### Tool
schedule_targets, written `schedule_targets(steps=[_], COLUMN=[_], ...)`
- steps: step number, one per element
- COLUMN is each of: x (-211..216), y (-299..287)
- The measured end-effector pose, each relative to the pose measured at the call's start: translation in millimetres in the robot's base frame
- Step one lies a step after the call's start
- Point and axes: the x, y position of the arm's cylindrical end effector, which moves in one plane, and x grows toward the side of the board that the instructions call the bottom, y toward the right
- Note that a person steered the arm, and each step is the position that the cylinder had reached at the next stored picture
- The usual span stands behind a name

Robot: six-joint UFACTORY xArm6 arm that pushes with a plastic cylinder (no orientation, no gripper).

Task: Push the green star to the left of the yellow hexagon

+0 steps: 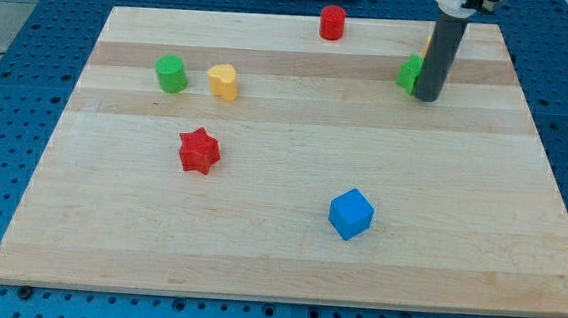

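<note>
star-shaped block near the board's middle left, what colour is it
Red: the star shows clearly in the camera view.

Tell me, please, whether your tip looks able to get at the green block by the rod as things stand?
Probably yes: my tip already sits right against the green block on its right side, nothing between them. An orange-yellow piece peeks from behind the rod.

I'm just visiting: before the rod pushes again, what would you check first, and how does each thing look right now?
1. My tip on the board: ok.
2. Tip against the green block, on its right: ok.
3. That block is the star: cannot tell, half hidden.
4. Yellow hexagon: cannot tell; an orange-yellow sliver shows behind the rod.
5. Red cylinder lies to the upper left: ok.
</note>
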Motion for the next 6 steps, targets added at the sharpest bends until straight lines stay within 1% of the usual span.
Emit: schedule_targets(steps=[1,3,4,6], x=[42,-1,-5,-58], y=[-10,-11,-10,-2])
